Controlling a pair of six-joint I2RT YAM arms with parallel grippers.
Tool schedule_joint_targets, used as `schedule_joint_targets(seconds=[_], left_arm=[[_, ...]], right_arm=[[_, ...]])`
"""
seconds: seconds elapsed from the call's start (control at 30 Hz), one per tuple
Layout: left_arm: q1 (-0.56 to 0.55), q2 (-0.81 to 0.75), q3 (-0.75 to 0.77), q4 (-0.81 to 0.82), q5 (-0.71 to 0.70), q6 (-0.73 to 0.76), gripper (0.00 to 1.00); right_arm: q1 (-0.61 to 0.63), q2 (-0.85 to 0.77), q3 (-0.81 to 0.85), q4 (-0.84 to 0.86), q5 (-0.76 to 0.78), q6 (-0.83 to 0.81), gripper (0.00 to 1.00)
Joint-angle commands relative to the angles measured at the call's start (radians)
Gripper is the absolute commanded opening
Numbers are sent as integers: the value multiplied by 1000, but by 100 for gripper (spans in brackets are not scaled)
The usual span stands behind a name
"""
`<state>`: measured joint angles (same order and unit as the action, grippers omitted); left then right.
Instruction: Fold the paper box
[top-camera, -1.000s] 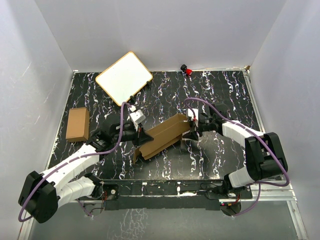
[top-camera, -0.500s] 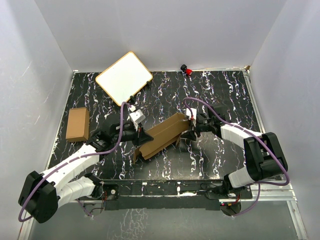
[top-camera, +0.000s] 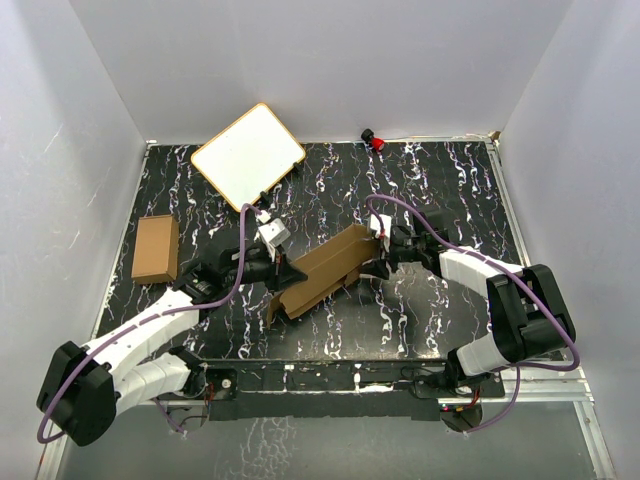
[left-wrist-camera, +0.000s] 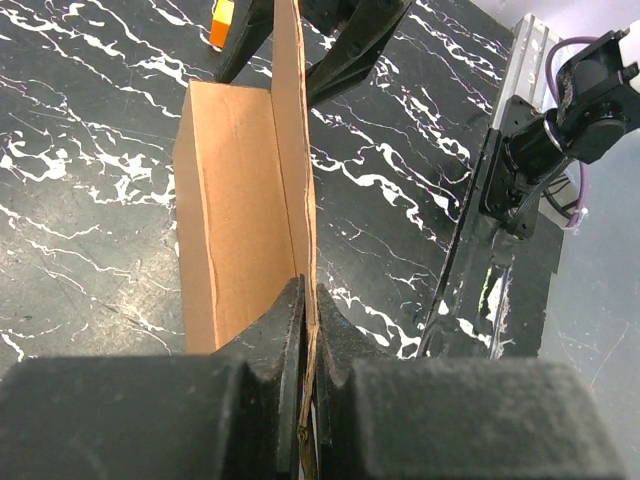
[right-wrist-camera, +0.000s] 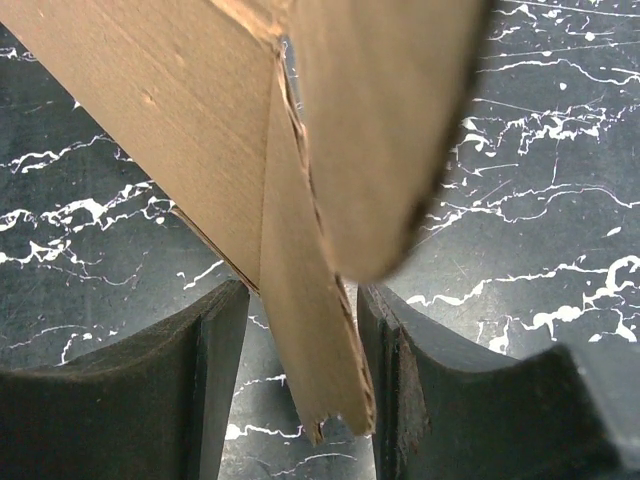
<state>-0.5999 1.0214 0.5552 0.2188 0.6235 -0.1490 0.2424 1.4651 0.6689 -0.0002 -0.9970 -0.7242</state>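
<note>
Overhead, a black table (top-camera: 440, 180) veined with white like marble fills the floor of a plain white enclosure, with white walls (top-camera: 330, 60) rising at the far end and on both sides. A white board with a tan rim (top-camera: 248, 155) lies tilted at the far left corner. A small brown carton (top-camera: 156, 248) sits near the left edge, well apart from the arms. A small red and black object (top-camera: 375, 140) rests at the far edge; what it is cannot be made out.

Near the middle of the table lies the paper box (top-camera: 320, 275), a long brown cardboard piece set on a diagonal, partly folded so that one panel stands upright beside a flat one. The left gripper (left-wrist-camera: 308, 295) is pinched tight on the near edge of the upright panel at the lower-left end of the box. The right gripper (right-wrist-camera: 305, 330) is at the far upper-right end, its fingers (right-wrist-camera: 215, 380) standing on either side of a narrow flap. A sliver of dark gap shows beside one finger, so they are not pressing the flap.

From above, both arms cover the ends of the cardboard. In the right wrist view the cardboard is very close, blurred, and cut off at the top.
</note>
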Motion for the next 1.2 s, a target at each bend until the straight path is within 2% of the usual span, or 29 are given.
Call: schedule_joint_targets(seconds=[0.0, 0.27, 0.6, 0.87, 1.17], left_arm=[[-3, 1, -2, 16, 14, -21, 0], [14, 11, -3, 41, 39, -51, 0], [32, 9, -12, 76, 59, -87, 0], [48, 13, -24, 106, 65, -120, 0], [62, 9, -21, 150, 67, -190, 0]], right_arm=[[13, -12, -3, 109, -43, 35, 51], [26, -8, -1, 118, -22, 51, 46], [38, 0, 7, 108, -9, 44, 33], [39, 5, 11, 121, -37, 65, 18], [38, 3, 39, 91, -51, 102, 13]])
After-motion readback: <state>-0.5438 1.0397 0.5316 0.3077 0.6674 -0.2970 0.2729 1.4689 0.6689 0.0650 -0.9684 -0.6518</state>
